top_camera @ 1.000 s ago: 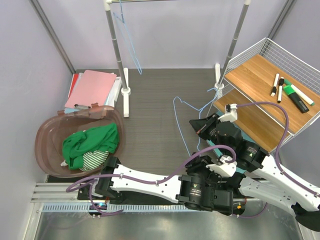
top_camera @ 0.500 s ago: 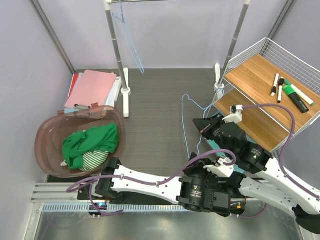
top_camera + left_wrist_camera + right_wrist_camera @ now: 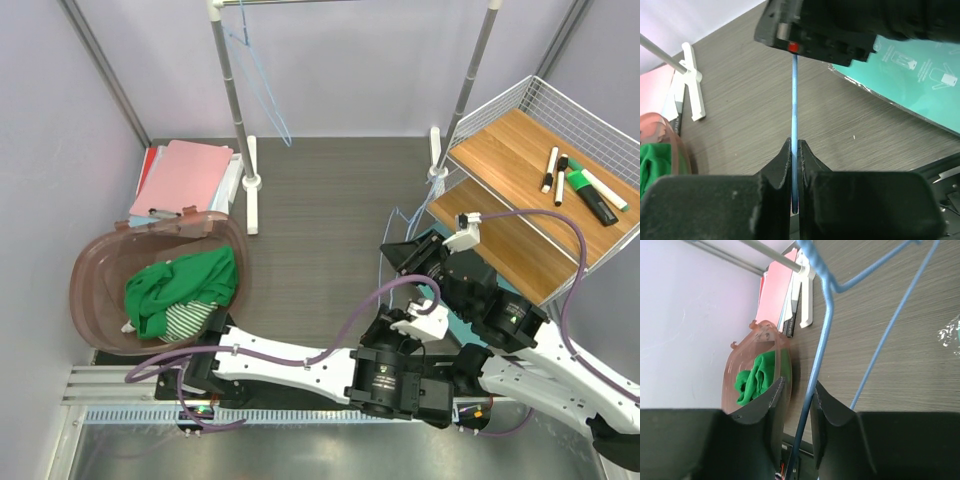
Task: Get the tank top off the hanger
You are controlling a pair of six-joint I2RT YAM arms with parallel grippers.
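Note:
The green tank top [image 3: 185, 285] lies crumpled in the brown basket [image 3: 85, 270] at the left, off the hanger; it also shows in the right wrist view [image 3: 756, 377]. The bare blue wire hanger [image 3: 397, 218] stands near the table's middle right. My left gripper [image 3: 795, 150] is shut on one straight wire of the hanger [image 3: 794, 100]. My right gripper [image 3: 799, 390] is open, with a hanger wire [image 3: 819, 355] passing loosely between its fingers. From above, the right gripper [image 3: 400, 255] sits at the hanger, and the left gripper's fingers are at the hanger's lower end.
A clothes rail [image 3: 232, 90] at the back carries a second blue hanger [image 3: 262, 90]. Pink folders [image 3: 185, 175] lie behind the basket. A wire shelf [image 3: 530, 150] with markers stands at the right. A teal packet [image 3: 910, 65] lies on the table.
My left gripper closed on the hanger wire. My right gripper's jaws parted and let go of the hanger. The hanger shifted right, toward the shelf.

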